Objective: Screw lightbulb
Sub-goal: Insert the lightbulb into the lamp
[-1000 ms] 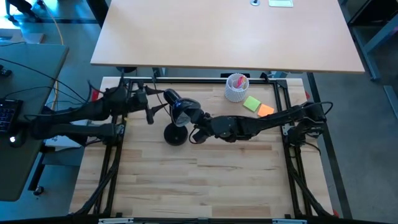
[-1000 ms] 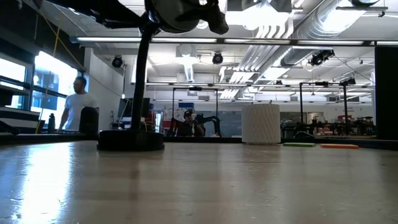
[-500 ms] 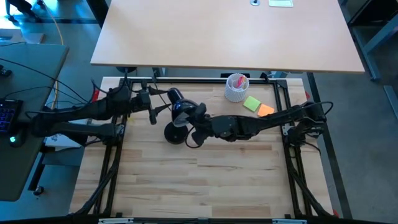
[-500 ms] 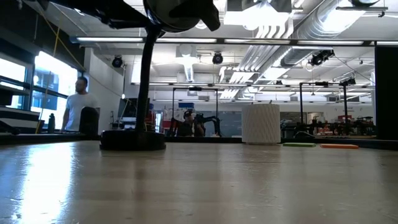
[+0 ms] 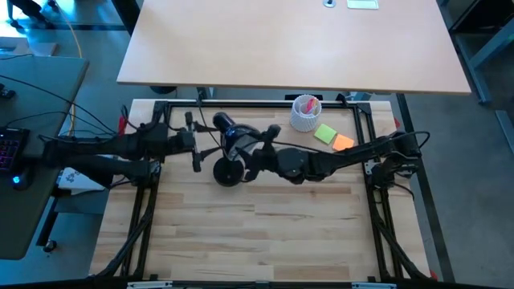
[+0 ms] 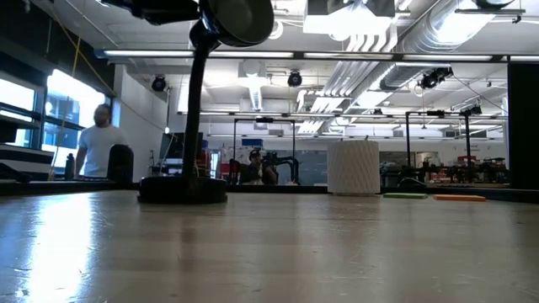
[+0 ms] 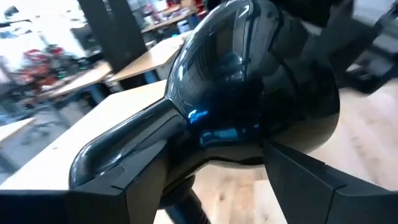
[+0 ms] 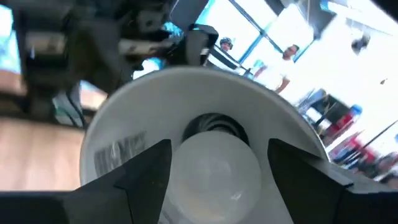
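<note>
Lightbulb (image 8: 214, 165) sat inside the lamp shade (image 8: 124, 134), in front of the right hand's (image 8: 214, 186) part-open fingers. Left hand (image 7: 211, 186) was part open beside the black shade, above the worktop (image 5: 265, 233).

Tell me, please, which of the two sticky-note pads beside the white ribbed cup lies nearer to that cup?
The green pad lies nearer: it sits just beside the white ribbed cup, while the orange pad lies beyond the green one, farther from the cup and closer to the right arm.
</note>
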Available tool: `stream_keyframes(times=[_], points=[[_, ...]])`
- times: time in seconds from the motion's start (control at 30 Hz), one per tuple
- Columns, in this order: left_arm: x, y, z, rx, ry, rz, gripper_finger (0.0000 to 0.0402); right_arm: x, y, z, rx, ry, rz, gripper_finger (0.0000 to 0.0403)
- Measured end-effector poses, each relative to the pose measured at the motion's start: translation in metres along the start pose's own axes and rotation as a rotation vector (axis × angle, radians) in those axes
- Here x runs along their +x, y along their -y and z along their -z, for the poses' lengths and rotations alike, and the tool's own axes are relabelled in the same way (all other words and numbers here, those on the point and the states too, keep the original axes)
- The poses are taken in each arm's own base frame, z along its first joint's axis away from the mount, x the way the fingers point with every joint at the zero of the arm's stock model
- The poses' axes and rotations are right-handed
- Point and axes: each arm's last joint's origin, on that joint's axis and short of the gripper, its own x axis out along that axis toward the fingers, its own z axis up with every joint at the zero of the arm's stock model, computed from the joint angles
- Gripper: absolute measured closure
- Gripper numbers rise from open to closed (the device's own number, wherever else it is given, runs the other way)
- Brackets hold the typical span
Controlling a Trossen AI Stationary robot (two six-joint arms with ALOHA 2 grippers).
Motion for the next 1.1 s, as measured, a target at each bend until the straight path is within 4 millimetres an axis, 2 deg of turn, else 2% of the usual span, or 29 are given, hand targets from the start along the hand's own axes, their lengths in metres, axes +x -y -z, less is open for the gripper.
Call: stream_keyframes(times=[0.13, 0.23, 0.33, 0.43, 0.53, 0.63, 0.77, 1.0, 1.1], points=[[-0.003, 0.005, -0.001, 0.045, -0.045, -0.097, 0.0147, -0.004, -0.002, -0.004, 0.167, 0.012, -0.004, 0.014], [-0.005, 0.008, 0.002, 0.064, -0.094, -0.135, 0.0147, -0.013, -0.006, -0.009, 0.126, 0.028, -0.036, 0.014], [-0.009, 0.008, 0.009, 0.064, -0.161, -0.131, 0.0147, -0.025, -0.011, -0.015, -0.111, 0.031, -0.051, 0.014], [-0.009, 0.005, 0.015, 0.043, -0.216, -0.133, 0.0147, -0.029, -0.017, -0.011, -0.508, 0.003, -0.08, 0.014], [-0.005, 0.0, 0.02, 0.0, -0.232, -0.084, 0.0147, -0.026, -0.019, 0.001, -0.91, -0.053, -0.148, 0.014], [0.002, -0.004, 0.025, -0.039, -0.243, -0.046, 0.0147, -0.02, -0.016, 0.009, -1.104, -0.091, -0.159, 0.014], [0.015, -0.005, 0.027, -0.058, -0.223, -0.006, 0.0147, -0.016, -0.009, 0.006, -1.146, -0.092, -0.104, 0.014], [0.037, 0.0, 0.036, -0.06, -0.278, -0.055, 0.0148, -0.015, -0.007, 0.001, -1.09, -0.07, -0.066, 0.014], [0.045, 0.002, 0.04, -0.089, -0.294, -0.062, 0.0159, -0.015, -0.007, 0.001, -1.009, -0.076, -0.059, 0.014]])
